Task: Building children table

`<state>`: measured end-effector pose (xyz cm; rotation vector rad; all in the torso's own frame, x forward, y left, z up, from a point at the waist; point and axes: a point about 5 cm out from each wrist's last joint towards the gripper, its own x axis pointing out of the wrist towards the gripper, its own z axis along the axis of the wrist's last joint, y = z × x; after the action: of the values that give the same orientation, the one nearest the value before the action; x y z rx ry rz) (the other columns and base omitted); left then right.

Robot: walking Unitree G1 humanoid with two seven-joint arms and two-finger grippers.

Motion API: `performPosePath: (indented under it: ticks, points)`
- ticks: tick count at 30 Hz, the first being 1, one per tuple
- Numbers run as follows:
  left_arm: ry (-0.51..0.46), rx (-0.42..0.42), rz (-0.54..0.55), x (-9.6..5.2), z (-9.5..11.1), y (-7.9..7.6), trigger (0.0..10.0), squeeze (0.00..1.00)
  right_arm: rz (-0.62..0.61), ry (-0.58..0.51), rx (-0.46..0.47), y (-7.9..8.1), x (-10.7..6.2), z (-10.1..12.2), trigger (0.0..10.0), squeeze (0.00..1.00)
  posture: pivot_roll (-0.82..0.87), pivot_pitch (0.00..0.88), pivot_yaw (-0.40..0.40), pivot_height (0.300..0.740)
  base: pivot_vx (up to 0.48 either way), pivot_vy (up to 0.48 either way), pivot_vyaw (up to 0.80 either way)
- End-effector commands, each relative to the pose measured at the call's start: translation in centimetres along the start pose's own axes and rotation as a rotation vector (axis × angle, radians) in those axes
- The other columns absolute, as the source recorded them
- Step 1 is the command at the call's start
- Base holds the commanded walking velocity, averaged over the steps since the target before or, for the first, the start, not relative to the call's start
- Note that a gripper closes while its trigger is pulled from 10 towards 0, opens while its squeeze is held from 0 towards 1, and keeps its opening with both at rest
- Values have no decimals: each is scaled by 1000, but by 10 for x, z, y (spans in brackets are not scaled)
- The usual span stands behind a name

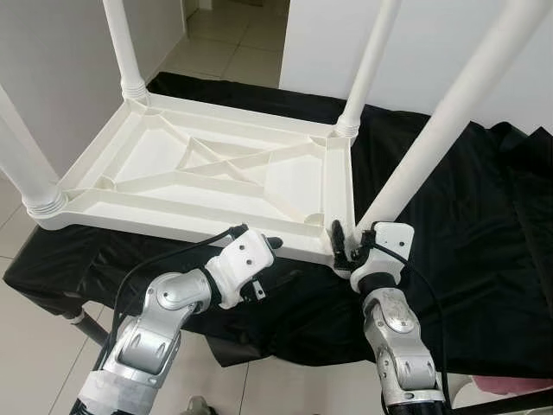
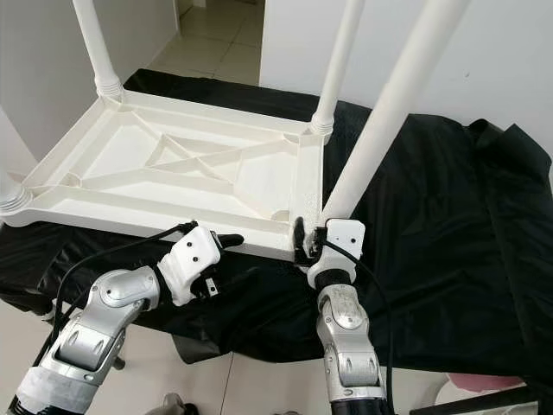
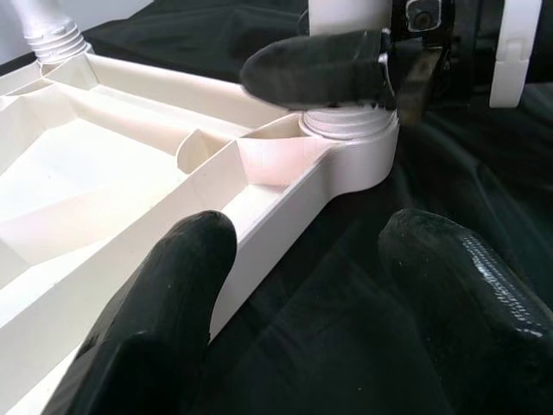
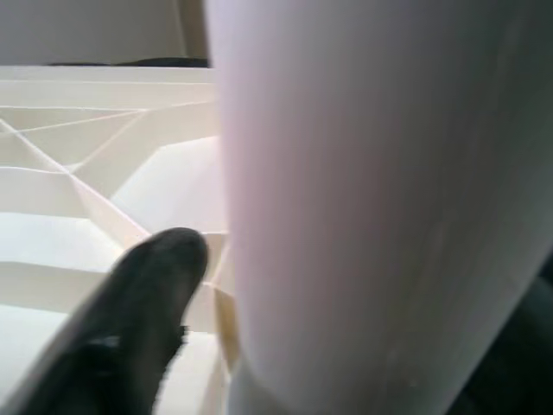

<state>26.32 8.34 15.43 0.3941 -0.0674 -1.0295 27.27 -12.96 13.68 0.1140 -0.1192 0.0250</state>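
A white plastic children's tabletop (image 1: 216, 169), ribbed on its underside, is lying upside down on a bench draped in black cloth (image 1: 467, 225), with four white cylindrical plastic legs sticking up from its corners. The near right leg (image 1: 449, 112) is leaning out toward the robot's right, its base sitting in the corner socket (image 3: 350, 138) at the tabletop's near right corner. The right tool (image 1: 344, 242) is open around the bottom of that leg just above the socket, one black finger (image 4: 147, 294) standing clear of the leg on the tabletop's side, the leg passing close in front of the wrist camera. The left tool (image 1: 263, 245) is hovering at the tabletop's near edge, a little to the left of that corner, its two black fingers (image 3: 173, 303) spread apart and holding nothing; one is lying against the rim of the tabletop, the other is over the black cloth. Pale floor tiles (image 1: 233, 43) are showing beyond the bench.
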Motion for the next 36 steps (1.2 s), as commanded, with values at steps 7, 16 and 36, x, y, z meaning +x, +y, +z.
performPosePath:
  ticks: [7, 16, 36]
  points:
    - [-8, -22, 68, -5, 0, 3, 10000, 0, 59, -37, 10, -8, -4, 3, 10000, 1000, 65, 36, -87, 740, 0, 0, 0]
    - [-19, -49, 83, -5, 5, 5, 10000, 0, 235, -79, -35, -19, -13, 4, 10000, 0, 59, 28, -83, 740, 0, 0, 0]
    - [-28, -63, 168, -8, 5, 4, 10000, 0, 344, -43, -54, -43, -3, 3, 10000, 0, 51, 39, -79, 740, 0, 0, 0]
